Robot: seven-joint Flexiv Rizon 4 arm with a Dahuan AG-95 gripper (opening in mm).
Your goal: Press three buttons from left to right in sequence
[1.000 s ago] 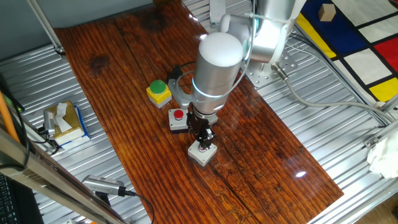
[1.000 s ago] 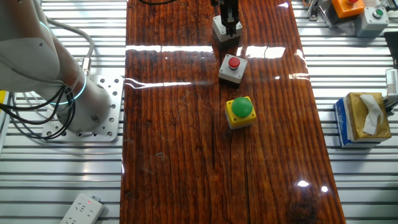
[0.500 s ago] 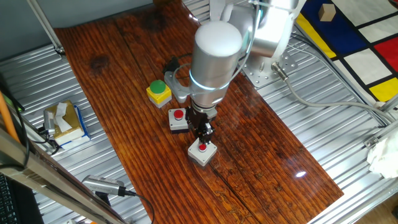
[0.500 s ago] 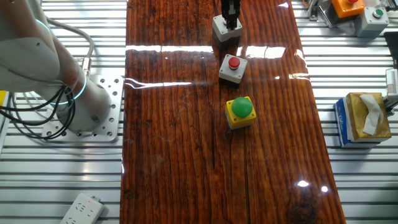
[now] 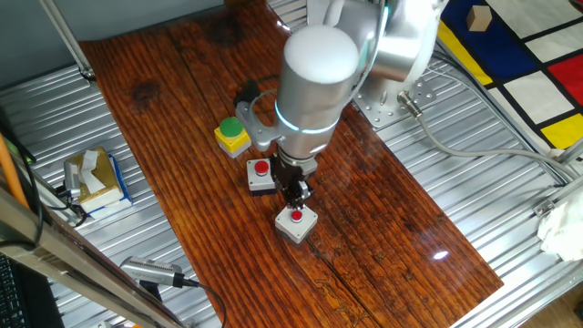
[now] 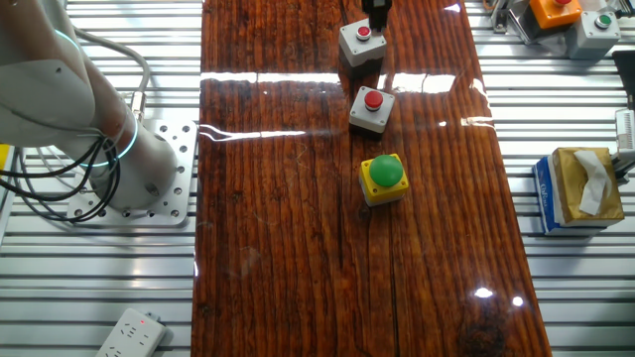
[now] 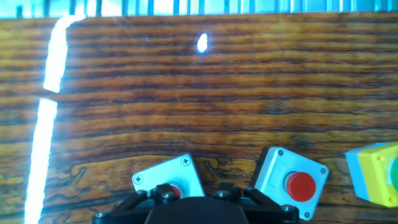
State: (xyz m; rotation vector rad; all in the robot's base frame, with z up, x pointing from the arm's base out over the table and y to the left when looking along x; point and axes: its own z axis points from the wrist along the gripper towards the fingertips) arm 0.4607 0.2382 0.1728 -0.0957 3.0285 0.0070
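Note:
Three button boxes stand in a diagonal row on the wooden board. The yellow box with a green cap (image 5: 232, 135) is at one end. The white-and-black box with a red cap (image 5: 261, 173) is in the middle. The light grey box with a red cap (image 5: 296, 221) is at the other end. They also show in the other fixed view: yellow (image 6: 383, 178), white-and-black (image 6: 372, 109), light grey (image 6: 360, 40). My gripper (image 5: 294, 194) hangs just above the light grey box, apart from its cap. In the hand view the light grey box (image 7: 168, 180) lies partly under the hand.
A tissue box (image 5: 94, 178) lies on the metal table beside the board. More button boxes (image 6: 580, 22) stand off the board. The arm's base plate (image 6: 149, 174) is bolted beside the board. A power strip (image 6: 129, 334) lies near the table's corner.
My gripper has risen off the light grey box. Its red cap, covered by the fingers before, now shows.

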